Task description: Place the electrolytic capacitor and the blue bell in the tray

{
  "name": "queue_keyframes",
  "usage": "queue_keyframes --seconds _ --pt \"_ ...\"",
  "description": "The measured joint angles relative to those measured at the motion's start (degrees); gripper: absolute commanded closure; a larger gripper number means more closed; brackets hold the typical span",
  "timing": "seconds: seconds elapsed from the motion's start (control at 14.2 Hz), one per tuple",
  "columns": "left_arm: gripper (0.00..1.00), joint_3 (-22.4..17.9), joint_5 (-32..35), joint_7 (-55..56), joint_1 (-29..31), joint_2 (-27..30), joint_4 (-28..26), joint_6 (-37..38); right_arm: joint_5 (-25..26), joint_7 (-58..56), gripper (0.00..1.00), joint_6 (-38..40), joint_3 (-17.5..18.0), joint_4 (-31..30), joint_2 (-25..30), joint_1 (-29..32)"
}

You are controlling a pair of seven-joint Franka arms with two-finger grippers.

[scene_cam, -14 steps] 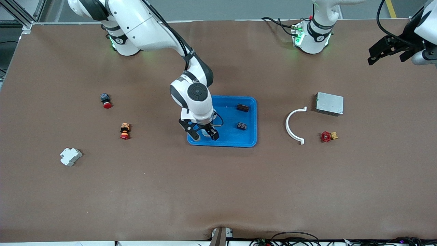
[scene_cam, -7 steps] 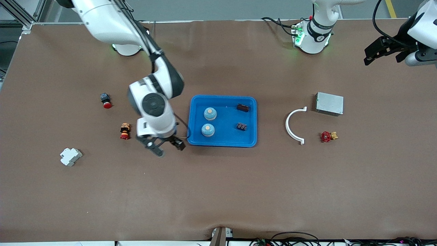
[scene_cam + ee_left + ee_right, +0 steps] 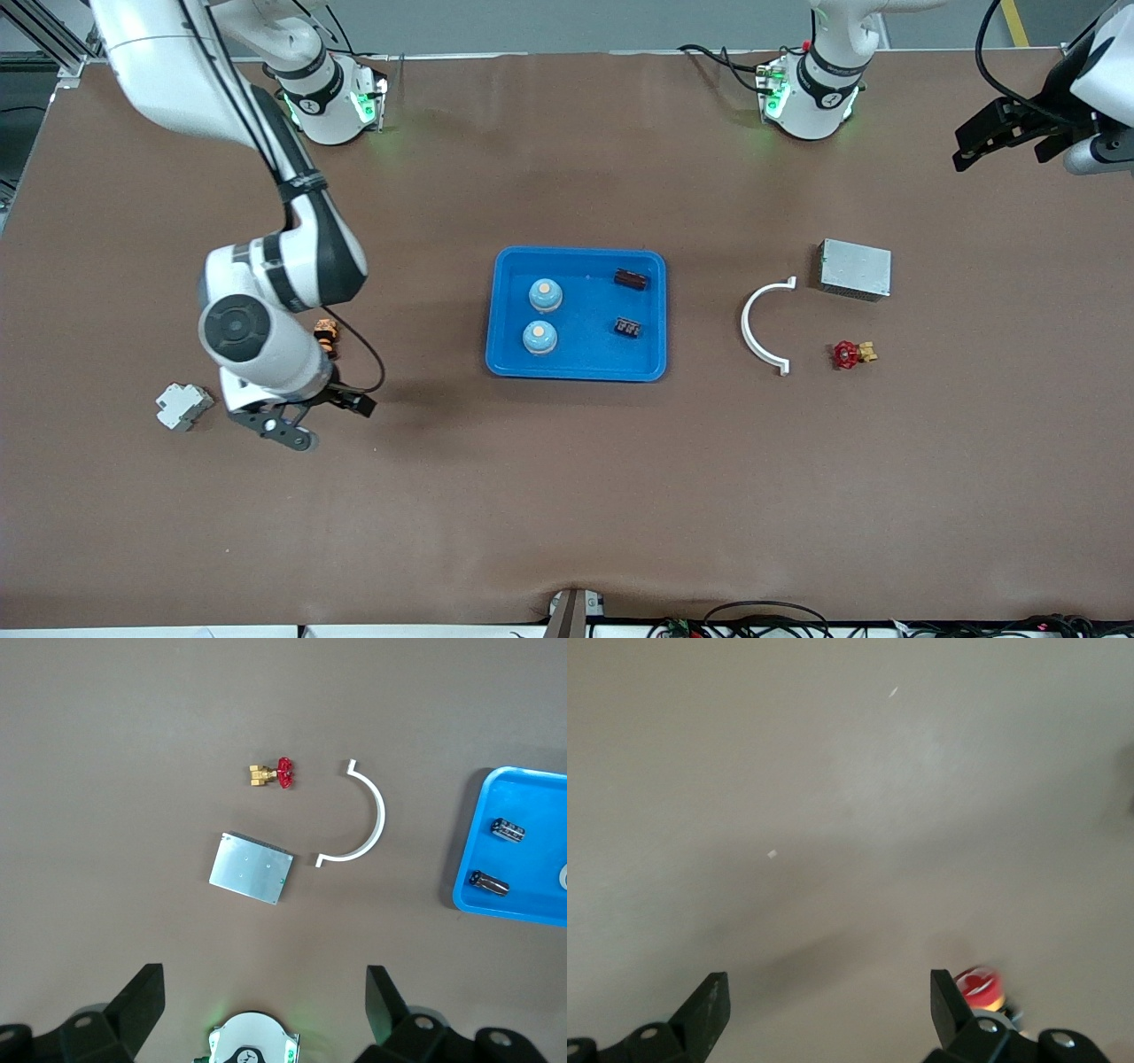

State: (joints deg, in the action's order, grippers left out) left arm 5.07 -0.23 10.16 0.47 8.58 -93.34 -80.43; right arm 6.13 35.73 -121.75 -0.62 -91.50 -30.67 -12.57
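Note:
The blue tray lies at the table's middle. In it stand two blue bells with pale tops. Two dark electrolytic capacitors lie in the tray toward the left arm's end. My right gripper is open and empty, over bare table between the tray and a white block. My left gripper is open and empty, raised at the left arm's end, where that arm waits. The left wrist view shows its own gripper, the tray's edge and both capacitors.
A white block lies beside my right gripper. A red and orange button sits partly under the right arm and shows in the right wrist view. A grey metal box, a white curved piece and a red valve lie toward the left arm's end.
My right gripper left a second blue bell in the tray and swung away, open, toward the right arm's end. The left arm has barely moved.

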Motion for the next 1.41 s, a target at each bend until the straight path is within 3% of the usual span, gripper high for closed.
queue_keyframes --seconds 0.35,0.71,0.92,1.13,1.41 --pt "0.0 -0.03 0.0 0.06 0.68 -0.36 -0.27 -0.01 0.01 -15.26 0.0 0.54 0.02 -2.09 3.61 6.69" --pt "0.0 0.02 0.0 0.06 1.16 -0.42 -0.29 -0.04 0.0 -28.81 0.0 5.18 -0.3 -4.63 10.72 11.41" --pt "0.0 0.17 0.0 0.08 1.12 -0.42 -0.25 -0.04 -2.62 -33.12 0.0 10.3 -2.1 -5.12 15.53 11.44" --pt "0.0 0.23 0.0 0.1 1.11 -0.41 -0.21 -0.04 -6.97 -39.93 0.0 15.67 -6.22 -5.26 20.04 11.38" --pt "0.0 0.24 0.0 0.1 1.11 -0.31 -0.16 -0.04 -7.6 -43.12 0.0 21.49 -8.25 -4.92 25.7 11.37"
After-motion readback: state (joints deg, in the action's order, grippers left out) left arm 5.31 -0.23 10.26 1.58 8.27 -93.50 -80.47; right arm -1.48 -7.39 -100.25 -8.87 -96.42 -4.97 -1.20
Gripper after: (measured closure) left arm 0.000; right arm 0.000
